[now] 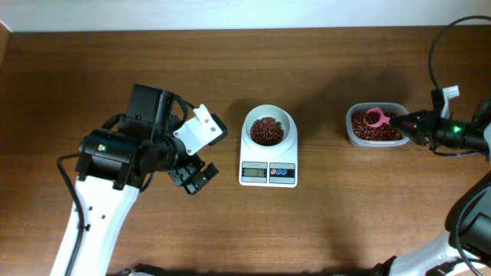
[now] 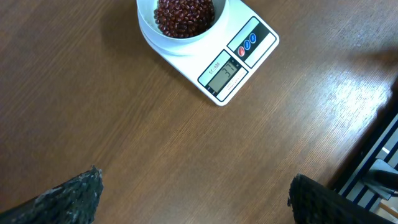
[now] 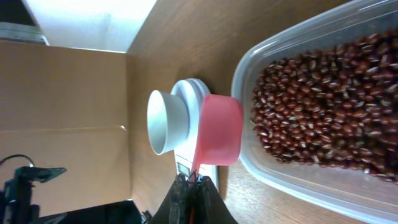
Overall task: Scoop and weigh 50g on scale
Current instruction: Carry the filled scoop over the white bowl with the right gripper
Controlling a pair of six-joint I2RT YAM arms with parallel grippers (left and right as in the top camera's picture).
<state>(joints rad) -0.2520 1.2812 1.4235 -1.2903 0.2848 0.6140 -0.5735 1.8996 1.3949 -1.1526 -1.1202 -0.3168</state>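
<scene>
The right end effector, clamped on the scoop over the tub at frame right, should take a small, level load, since the centre scale bowl already holds beans; the left end effector gapes empty.

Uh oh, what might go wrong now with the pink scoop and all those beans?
The right gripper pinches only the thin handle end of the pink scoop, so it might twist or slip. The tub sits apart from the scale, so beans could spill onto the table on the way. The bowl already holds a heap, so another full scoop might overshoot the weight.
</scene>
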